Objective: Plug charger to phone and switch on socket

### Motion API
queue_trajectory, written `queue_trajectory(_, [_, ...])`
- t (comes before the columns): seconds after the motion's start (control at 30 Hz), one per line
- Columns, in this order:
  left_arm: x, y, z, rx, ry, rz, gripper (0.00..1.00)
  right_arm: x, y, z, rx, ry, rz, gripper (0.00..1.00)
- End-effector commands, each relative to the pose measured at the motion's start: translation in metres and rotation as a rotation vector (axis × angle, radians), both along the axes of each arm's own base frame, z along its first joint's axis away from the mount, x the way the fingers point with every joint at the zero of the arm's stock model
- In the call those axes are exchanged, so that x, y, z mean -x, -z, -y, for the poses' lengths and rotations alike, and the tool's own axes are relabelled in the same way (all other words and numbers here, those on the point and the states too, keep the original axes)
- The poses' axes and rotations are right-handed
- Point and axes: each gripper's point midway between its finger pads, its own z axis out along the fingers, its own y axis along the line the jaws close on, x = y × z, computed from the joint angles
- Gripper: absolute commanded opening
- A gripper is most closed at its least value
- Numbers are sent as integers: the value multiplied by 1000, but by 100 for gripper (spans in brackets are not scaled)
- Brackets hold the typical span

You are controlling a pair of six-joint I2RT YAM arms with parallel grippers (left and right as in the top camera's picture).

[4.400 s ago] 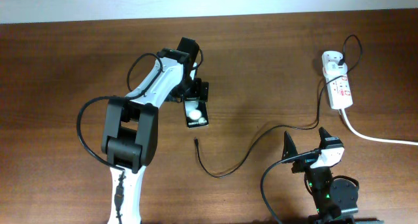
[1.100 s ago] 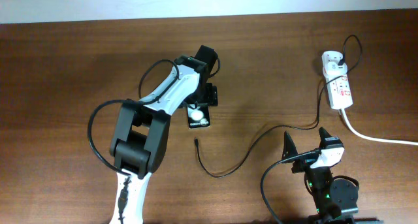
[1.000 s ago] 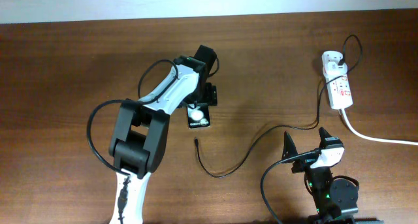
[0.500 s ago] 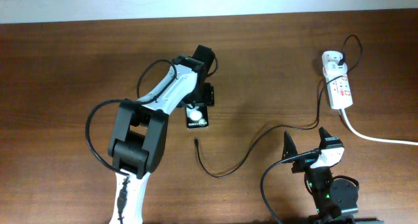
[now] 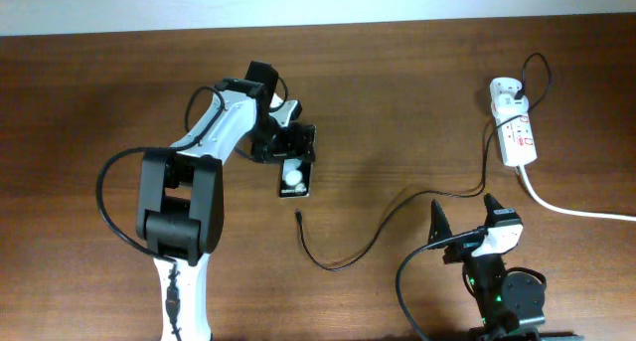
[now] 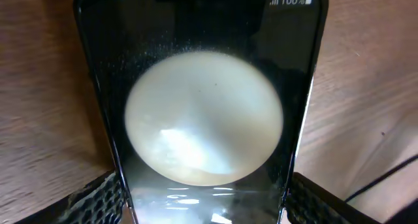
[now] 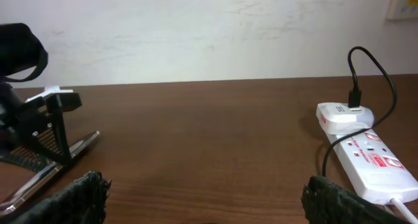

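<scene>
Wooden table (image 5: 99,83), left fingers (image 6: 98,201) clasp phone (image 5: 295,178), tilted in right-wrist view, right fingers (image 7: 72,201) spread

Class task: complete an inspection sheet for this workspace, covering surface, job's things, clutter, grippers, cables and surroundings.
Surface: brown wooden table.
Job's things: phone face up, one end tilted off the table; charger tip lies loose near the phone, not plugged in; socket at the right, white adapter in it.
Clutter: nothing seen.
Grippers: left gripper, fingers clamped on the phone's edges; right gripper open, holding nothing.
Cables: black charger runs from adapter to tip; thick white cord leaves the socket rightward.
Surroundings: pale wall.
</scene>
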Motion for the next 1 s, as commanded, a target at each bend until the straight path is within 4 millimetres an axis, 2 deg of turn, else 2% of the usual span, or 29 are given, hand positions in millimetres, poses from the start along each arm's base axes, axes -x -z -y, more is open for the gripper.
queue_trajectory(0.0, [17,20,4,26,34,-68,80,8,-8,-27,-59,-156,-5,98])
queue_trajectory(0.13, [16,20,4,27,34,-65,80,22,-87,-22,-101,-134,-30,99])
queue_trajectory(0.17, [16,20,4,27,34,-65,81,23,-105,-22,-98,-130,-121,99])
queue_trajectory(0.23, [16,20,4,27,34,-65,81,19,-125,-26,-91,-140,-290,99])
queue_trajectory(0.3, [16,20,4,27,34,-64,82,9,-145,-40,-108,-211,-372,99])
queue_trajectory(0.33, [14,20,5,29,35,-53,89,6,-153,-63,-143,-342,-422,99])
queue_trajectory(0.37, [12,20,6,31,36,-47,99,4,-150,-69,-155,-376,-444,99])
queue_trajectory(0.5, [5,33,-8,-155,-46,-19,99,0,-114,-74,-184,-388,-618,99])
queue_trajectory(0.6, [7,38,-2,-278,-64,18,99,-4,-82,-75,-200,-371,-770,99])
queue_trajectory(0.63, [9,40,-2,-324,-90,22,99,-6,-77,-76,-206,-377,-794,99])
queue_trajectory(0.73, [19,42,3,-450,-125,48,99,-13,-52,-90,-263,-440,-925,99])
queue_trajectory(0.8, [25,45,7,-478,-120,55,99,-18,-34,-92,-281,-440,-1001,99])
queue_trajectory(0.87, [24,46,7,-476,-121,58,99,-21,-25,-93,-285,-434,-1035,99])
queue_trajectory(0.97, [26,60,8,-464,-123,76,99,-22,-24,-92,-286,-433,-1039,99])
